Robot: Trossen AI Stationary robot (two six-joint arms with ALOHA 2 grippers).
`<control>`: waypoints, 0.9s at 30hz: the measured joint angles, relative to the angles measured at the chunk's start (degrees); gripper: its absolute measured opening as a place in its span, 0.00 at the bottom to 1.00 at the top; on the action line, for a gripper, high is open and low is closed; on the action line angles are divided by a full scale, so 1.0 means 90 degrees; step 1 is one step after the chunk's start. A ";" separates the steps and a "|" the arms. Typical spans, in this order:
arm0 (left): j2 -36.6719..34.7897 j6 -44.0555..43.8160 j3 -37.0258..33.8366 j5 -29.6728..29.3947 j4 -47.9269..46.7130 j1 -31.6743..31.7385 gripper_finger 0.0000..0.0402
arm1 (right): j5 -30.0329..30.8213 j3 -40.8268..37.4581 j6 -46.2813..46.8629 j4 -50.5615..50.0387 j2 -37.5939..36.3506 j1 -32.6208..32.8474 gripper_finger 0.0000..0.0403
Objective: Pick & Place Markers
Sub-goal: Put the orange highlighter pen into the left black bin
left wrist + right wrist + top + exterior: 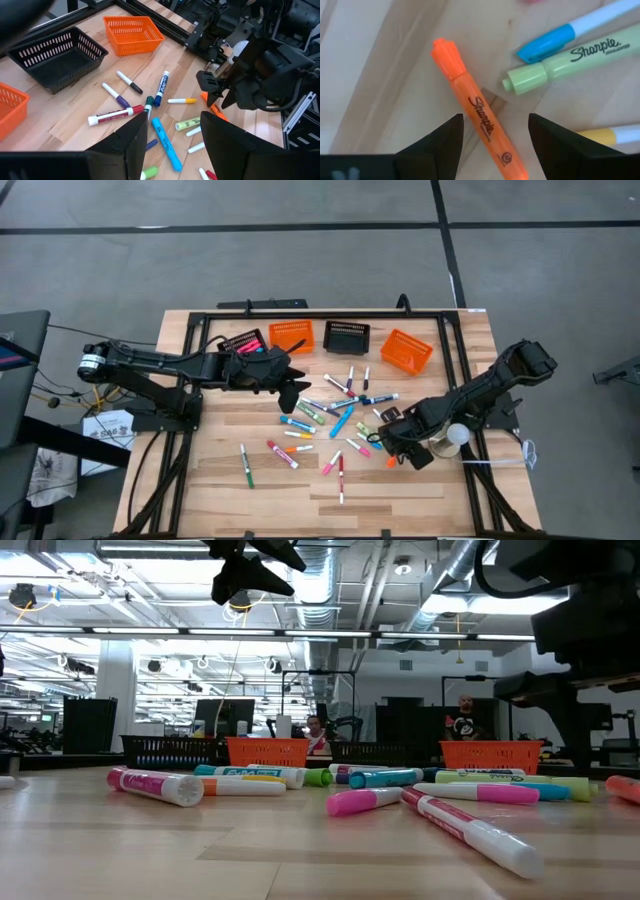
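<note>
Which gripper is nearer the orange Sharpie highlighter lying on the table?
Right. The right gripper hangs directly over the orange highlighter, fingers open on either side of its barrel. The left gripper hovers over the other end of the marker scatter, near the baskets.

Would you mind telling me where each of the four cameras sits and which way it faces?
High view: overhead, straight down on the table, both arms and the scattered markers.
Low view: at tabletop height, level across the markers into the room; arm parts hang from above.
Left wrist view: on the left arm, past its open left gripper toward the black basket and the right arm.
Right wrist view: close above the wood, open right gripper astride the orange highlighter.
Shared: high and left wrist views both show the far orange basket.
</note>
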 joint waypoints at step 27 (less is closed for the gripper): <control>0.0000 -0.0002 0.0000 0.0002 0.0139 0.0002 0.45 | 0.0020 0.0219 0.0289 -0.0148 0.0852 0.0061 0.20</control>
